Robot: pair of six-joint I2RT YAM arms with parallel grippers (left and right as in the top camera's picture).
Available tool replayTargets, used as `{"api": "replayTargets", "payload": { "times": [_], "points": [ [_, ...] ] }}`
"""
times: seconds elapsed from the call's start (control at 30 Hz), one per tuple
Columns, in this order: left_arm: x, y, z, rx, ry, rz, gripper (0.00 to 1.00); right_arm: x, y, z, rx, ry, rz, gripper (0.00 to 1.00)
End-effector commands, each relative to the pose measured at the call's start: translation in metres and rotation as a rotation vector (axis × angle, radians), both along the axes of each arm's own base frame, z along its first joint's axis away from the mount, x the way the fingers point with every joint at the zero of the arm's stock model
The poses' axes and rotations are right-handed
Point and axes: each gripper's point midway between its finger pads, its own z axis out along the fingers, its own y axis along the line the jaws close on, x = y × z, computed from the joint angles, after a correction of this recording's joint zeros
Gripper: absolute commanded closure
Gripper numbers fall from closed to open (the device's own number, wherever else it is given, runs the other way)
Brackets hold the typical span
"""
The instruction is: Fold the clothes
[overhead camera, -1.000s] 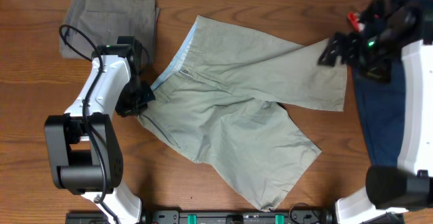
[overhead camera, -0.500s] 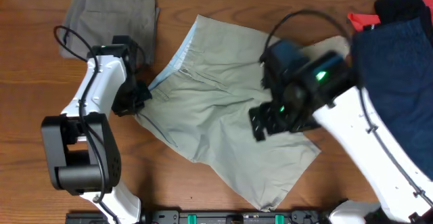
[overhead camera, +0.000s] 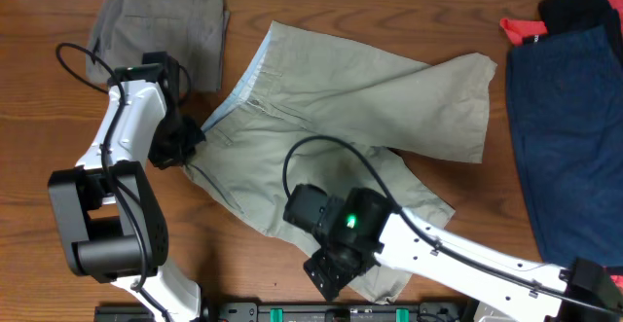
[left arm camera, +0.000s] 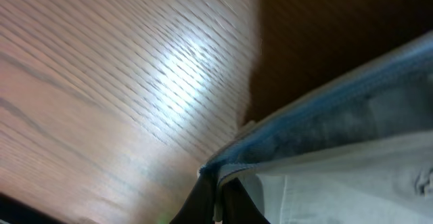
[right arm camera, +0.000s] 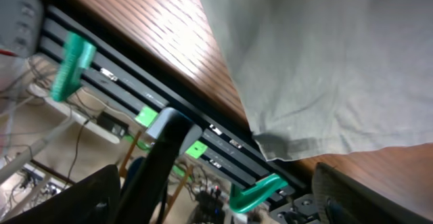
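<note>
- My right end effector (overhead camera: 324,271) had swung from the far right to the near hem of the khaki shorts (overhead camera: 341,118), jaws wide, gripping nothing.
- My left end effector (overhead camera: 183,147) pinched their waistband just above the surface (overhead camera: 39,127).

Wood-grain surface (overhead camera: 39,118) recorded, red item (overhead camera: 523,28) seen at far-right edge, green clips (right arm camera: 74,61) noted on the front rail (right arm camera: 115,82).

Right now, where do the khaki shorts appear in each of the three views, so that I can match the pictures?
Overhead: khaki shorts spread across the centre, waistband to the left.
Left wrist: lower right, the waistband edge with pale blue lining.
Right wrist: upper right, one leg's hem.
Shared landmark: the wooden table, bare beside the shorts in every view.
</note>
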Motion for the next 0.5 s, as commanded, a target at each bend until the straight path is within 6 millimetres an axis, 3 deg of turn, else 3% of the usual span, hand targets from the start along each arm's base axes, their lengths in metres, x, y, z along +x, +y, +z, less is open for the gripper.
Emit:
{"api": "replayTargets", "payload": {
  "times": [0.0,0.23,0.37,0.47],
  "points": [
    [-0.004,0.021,0.003,0.014,-0.011,0.088,0.94,-0.008,-0.006,-0.015,-0.027,0.028,-0.065,0.14],
    [-0.021,0.059,0.004,0.010,0.011,0.218,0.94,-0.018,-0.002,-0.043,0.025,0.073,-0.064,0.16],
    [-0.025,0.066,0.004,0.008,0.017,0.236,0.94,-0.022,-0.017,-0.054,-0.050,0.084,-0.083,0.17],
    [-0.026,0.069,0.004,0.008,0.016,0.247,0.94,-0.019,-0.039,-0.056,-0.180,0.056,-0.229,0.17]
  ]
}}
